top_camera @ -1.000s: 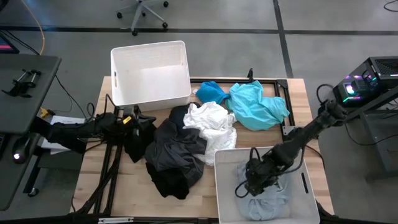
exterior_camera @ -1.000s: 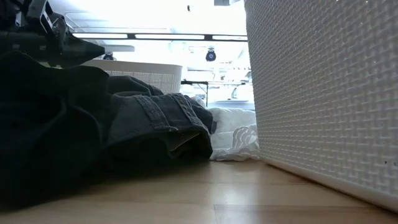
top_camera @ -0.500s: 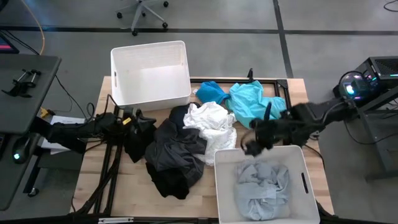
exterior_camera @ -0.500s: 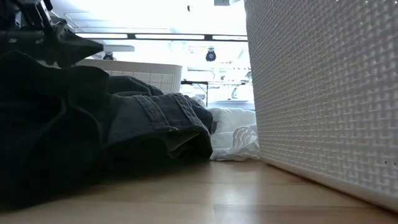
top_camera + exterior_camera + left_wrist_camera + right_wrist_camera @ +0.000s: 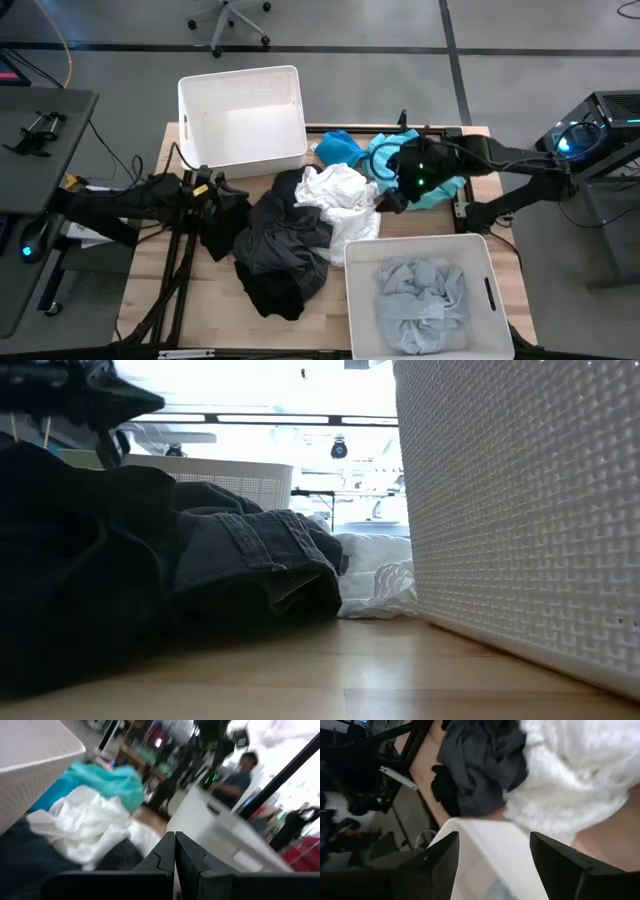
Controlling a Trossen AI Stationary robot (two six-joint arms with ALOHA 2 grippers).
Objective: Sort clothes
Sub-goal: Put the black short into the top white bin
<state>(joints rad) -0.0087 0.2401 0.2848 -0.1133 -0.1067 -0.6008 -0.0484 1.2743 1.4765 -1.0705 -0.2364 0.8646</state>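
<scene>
A heap of black and dark grey clothes (image 5: pixel 275 245) lies on the table's middle. A white garment (image 5: pixel 340 195) rests against its right side. A turquoise garment (image 5: pixel 425 170) and a bright blue one (image 5: pixel 338 148) lie at the far edge. A pale grey-blue garment (image 5: pixel 420 300) lies in the near right bin (image 5: pixel 352 290). My left gripper (image 5: pixel 220 190) is shut and empty above the left edge of the dark heap; its fingers meet in the left wrist view (image 5: pixel 175 852). My right gripper (image 5: pixel 392 198) is open and empty above the white garment's right side (image 5: pixel 495 865).
An empty white bin (image 5: pixel 240 120) stands at the far left. Black frame rails (image 5: pixel 175 270) run along the table's left part and far edge. A bare strip of wood (image 5: pixel 200 310) shows at the near left. People stand in the room beyond the table.
My right gripper has risen out of the near right bin and gone toward the far edge and the left, to above the white garment. The pale grey-blue garment has stayed in the bin. My left gripper has risen a little.
</scene>
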